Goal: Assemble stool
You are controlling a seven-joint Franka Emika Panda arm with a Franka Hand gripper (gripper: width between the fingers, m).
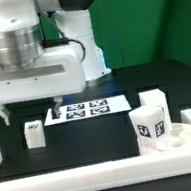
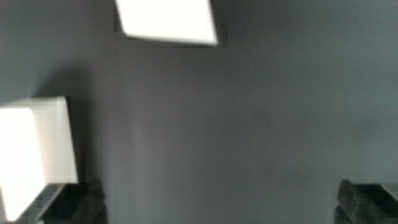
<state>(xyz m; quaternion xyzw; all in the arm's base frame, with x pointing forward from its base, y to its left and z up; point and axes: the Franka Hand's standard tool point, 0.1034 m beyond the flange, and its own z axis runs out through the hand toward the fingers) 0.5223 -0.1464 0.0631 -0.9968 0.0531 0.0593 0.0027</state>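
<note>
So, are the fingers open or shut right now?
Open: the fingers stand wide apart in both views, with dark table showing between them.

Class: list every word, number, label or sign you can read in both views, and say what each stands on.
No readable words or numbers in either view.
Marker board: black-and-white square tags, patterns only.
Leg on the exterior view's left and front leg on its right: a tag each, patterns only.

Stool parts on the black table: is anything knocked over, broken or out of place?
Nothing stands out. One leg stands alone near the marker board; the other parts are bunched at the exterior view's right. No damage shows.
</note>
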